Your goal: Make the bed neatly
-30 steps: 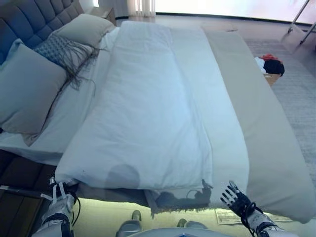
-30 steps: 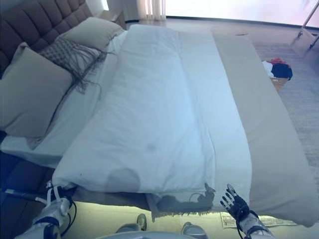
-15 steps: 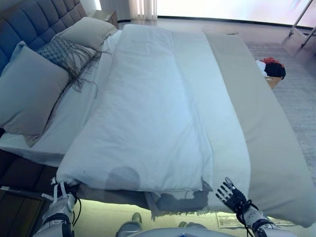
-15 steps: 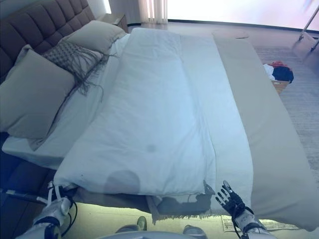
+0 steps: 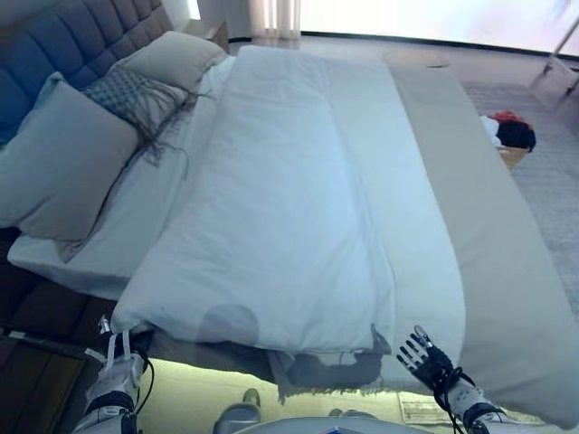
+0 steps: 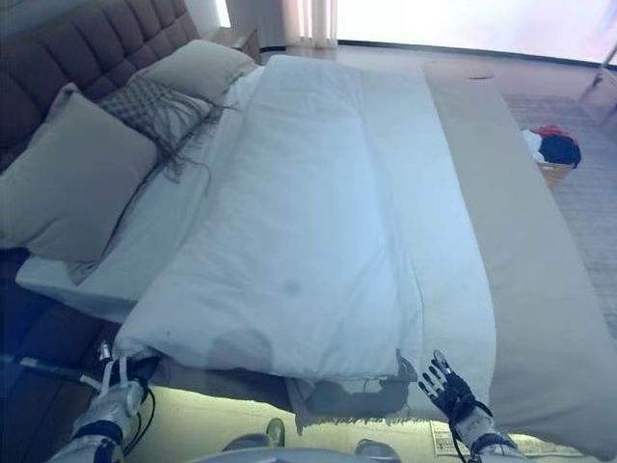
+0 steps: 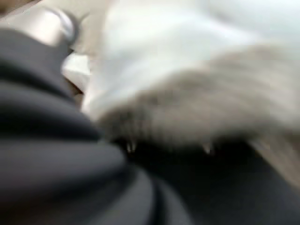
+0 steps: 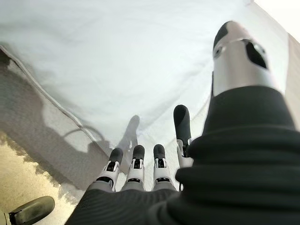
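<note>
Bed (image 5: pixel 507 298) runs from the near edge toward 12 o'clock, padded tufted headboard (image 5: pixel 54 45) off at 10 o'clock.

White quilted duvet (image 5: pixel 280 208): lies lengthwise down the middle of the bed, folded over on itself into a long band with a soft crease running its length. Surface mostly smooth, light rippling. Its near hem hangs just over the edge at 6 o'clock; the corner at 7 o'clock droops in a rounded lobe, the corner at 5 o'clock ends in a small dark-shadowed tuck. It does not cover the bed's width.

Beige flat bedspread (image 5: pixel 488 253): exposed strip along the 3 o'clock side, smooth, reaching the far end. A grey fringed edge (image 5: pixel 326 384) shows under the duvet's near hem.

At 9 to 11 o'clock: large grey square pillow (image 5: pixel 59 163), grey knitted throw with long fringe (image 5: pixel 136 95), second pale pillow (image 5: pixel 176 56) beyond it, all on white sheet (image 5: pixel 136 217).

Left hand (image 5: pixel 116 372): at 7 o'clock, directly under the duvet's drooping corner. Own wrist view blurred; cannot tell the fingers' state or whether cloth is held.

Right hand (image 6: pixel 445 388): at 5 o'clock, just beside the duvet's near corner, fingers (image 8: pixel 137 161) straight and fanned, thumb apart, holding nothing.

Red and dark bundle of clothes (image 5: pixel 514 131) in a basket at 2 o'clock.
</note>
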